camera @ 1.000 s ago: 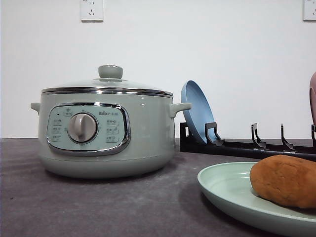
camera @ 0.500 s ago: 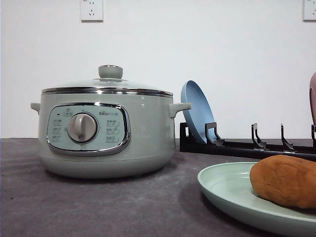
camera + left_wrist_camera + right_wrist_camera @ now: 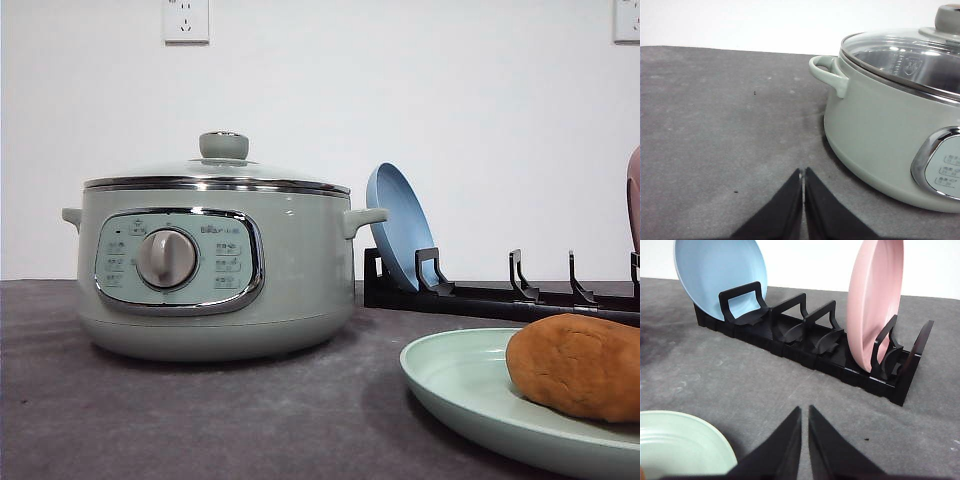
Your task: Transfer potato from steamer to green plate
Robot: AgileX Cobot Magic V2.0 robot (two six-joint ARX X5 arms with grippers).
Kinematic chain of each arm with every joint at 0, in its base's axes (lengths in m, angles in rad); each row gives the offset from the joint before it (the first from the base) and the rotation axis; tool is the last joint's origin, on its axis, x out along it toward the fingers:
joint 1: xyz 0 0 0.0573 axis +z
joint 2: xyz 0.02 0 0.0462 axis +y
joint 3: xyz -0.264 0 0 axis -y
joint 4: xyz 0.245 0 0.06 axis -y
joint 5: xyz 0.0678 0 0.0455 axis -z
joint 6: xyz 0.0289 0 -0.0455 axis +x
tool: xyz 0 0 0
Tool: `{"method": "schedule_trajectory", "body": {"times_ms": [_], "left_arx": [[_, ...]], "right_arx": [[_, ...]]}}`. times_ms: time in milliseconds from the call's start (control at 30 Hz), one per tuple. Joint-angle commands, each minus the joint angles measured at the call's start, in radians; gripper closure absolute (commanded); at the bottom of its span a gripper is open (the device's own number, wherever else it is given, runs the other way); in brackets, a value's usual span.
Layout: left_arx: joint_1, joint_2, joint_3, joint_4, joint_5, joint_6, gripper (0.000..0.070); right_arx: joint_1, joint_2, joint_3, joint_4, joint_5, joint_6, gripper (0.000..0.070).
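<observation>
The orange-brown potato (image 3: 578,366) lies on the pale green plate (image 3: 455,385) at the front right of the table. The sage-green steamer (image 3: 210,265) stands at the left with its glass lid on. In the left wrist view my left gripper (image 3: 803,172) is shut with nothing in it, low over the bare mat beside the steamer (image 3: 890,120). My right gripper (image 3: 804,411) is shut and empty, above the mat between the green plate's rim (image 3: 715,440) and the dish rack.
A black dish rack (image 3: 805,347) stands behind the plate, holding an upright blue plate (image 3: 720,275) and an upright pink plate (image 3: 877,295). The blue plate (image 3: 398,225) rises right of the steamer's handle. Grey mat (image 3: 715,125) stretches left of the steamer.
</observation>
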Motion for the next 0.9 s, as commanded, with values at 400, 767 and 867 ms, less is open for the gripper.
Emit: {"method": "schedule_trajectory", "body": {"times_ms": [400,767,867], "left_arx": [[-0.002,0.000,-0.020,0.017,0.002,0.008,0.0700],[-0.002,0.000,-0.020,0.017,0.002,0.008,0.0700],[-0.002,0.000,-0.020,0.017,0.002,0.008,0.0700]], "right_arx": [[-0.001,-0.002,-0.005,0.011,0.000,-0.003,0.0687],[-0.001,-0.002,-0.005,0.011,0.000,-0.004,0.0687],[-0.001,-0.002,-0.005,0.011,0.000,-0.004,0.0687]]}}
